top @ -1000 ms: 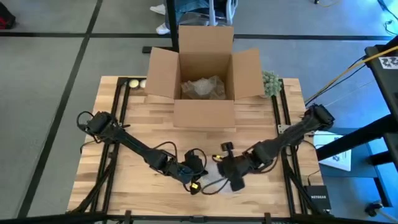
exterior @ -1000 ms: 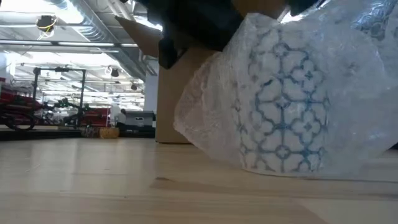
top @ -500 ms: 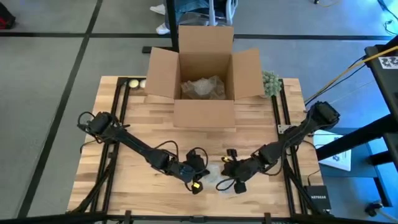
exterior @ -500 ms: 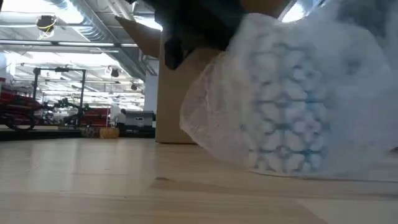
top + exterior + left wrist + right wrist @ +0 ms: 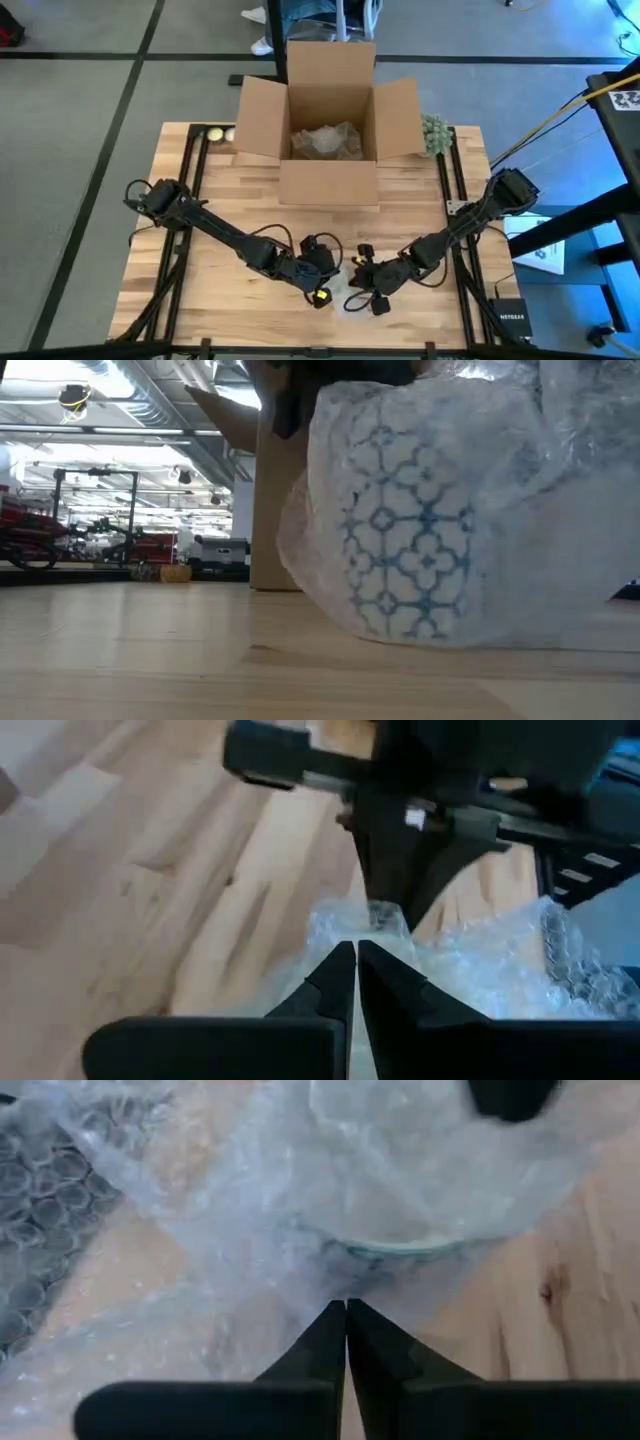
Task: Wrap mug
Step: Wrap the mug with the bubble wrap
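Note:
The mug (image 5: 410, 560), white with a blue lattice pattern, sits on the table near its front edge, under a loose cover of clear bubble wrap (image 5: 520, 490). In the high view the bundle (image 5: 348, 290) lies between my two grippers. My left gripper (image 5: 322, 270) is at its left side and my right gripper (image 5: 364, 280) at its right, both shut on the wrap. The right wrist view shows the mug's rim (image 5: 400, 1252) through the film. My left gripper pinches a raised peak of the bubble wrap (image 5: 384, 918) at its fingertips (image 5: 345, 960), coming slanting down from the table's left. How many layers it holds, I cannot tell. My right gripper pinches the wrap (image 5: 320, 1280) just in front of the mug's rim, coming from the table's right. The film runs from its fingertips (image 5: 335, 1320) up over the mug, which rests on the table.
An open cardboard box (image 5: 330, 125) with crumpled wrap inside stands at the far middle of the table. A green object (image 5: 434, 133) lies beside its right flap and small pale balls (image 5: 215, 134) at the far left. Bare wood lies between the box and the bundle.
My right gripper has gone a little toward the table's near-left, and my left gripper has edged toward the right and far side. The wrapped mug has slid toward the table's left and turned slightly, with the wrap drawn higher over its right side.

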You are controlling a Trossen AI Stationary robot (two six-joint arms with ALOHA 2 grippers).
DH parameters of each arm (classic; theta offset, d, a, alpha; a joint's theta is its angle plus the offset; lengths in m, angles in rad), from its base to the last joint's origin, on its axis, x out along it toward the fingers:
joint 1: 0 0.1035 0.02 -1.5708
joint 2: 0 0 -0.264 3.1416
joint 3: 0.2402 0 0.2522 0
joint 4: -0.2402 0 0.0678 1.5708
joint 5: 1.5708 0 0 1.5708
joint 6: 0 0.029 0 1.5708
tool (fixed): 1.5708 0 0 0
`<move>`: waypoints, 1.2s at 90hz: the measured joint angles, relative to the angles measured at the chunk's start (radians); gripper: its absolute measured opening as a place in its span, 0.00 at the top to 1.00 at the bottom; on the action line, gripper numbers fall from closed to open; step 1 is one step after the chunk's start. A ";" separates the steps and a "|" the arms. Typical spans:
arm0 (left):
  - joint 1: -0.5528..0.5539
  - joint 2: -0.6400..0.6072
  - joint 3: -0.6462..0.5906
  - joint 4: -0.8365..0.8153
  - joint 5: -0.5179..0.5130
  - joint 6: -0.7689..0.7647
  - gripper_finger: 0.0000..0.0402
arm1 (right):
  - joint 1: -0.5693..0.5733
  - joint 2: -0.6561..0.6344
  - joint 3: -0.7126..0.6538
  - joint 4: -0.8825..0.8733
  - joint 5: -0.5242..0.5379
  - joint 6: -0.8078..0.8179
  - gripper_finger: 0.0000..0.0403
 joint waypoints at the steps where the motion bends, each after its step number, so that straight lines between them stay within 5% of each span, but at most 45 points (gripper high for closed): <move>1: 0.001 0.000 0.002 -0.002 0.000 0.000 1.00 | -0.001 0.000 0.000 0.001 0.000 0.000 1.00; 22: 0.003 0.056 0.007 -0.019 0.093 -0.001 1.00 | -0.025 0.000 0.000 0.001 -0.007 0.000 1.00; 49: 0.001 0.132 0.120 -0.182 0.104 0.049 1.00 | -0.035 0.000 0.000 0.002 -0.014 0.000 1.00; 86: 0.021 0.209 0.170 -0.191 0.149 0.145 1.00 | -0.035 0.000 0.000 0.000 -0.014 0.000 1.00; 108: 0.017 0.212 0.183 -0.189 0.145 0.193 1.00 | -0.032 -0.102 0.092 -0.207 -0.021 -0.008 1.00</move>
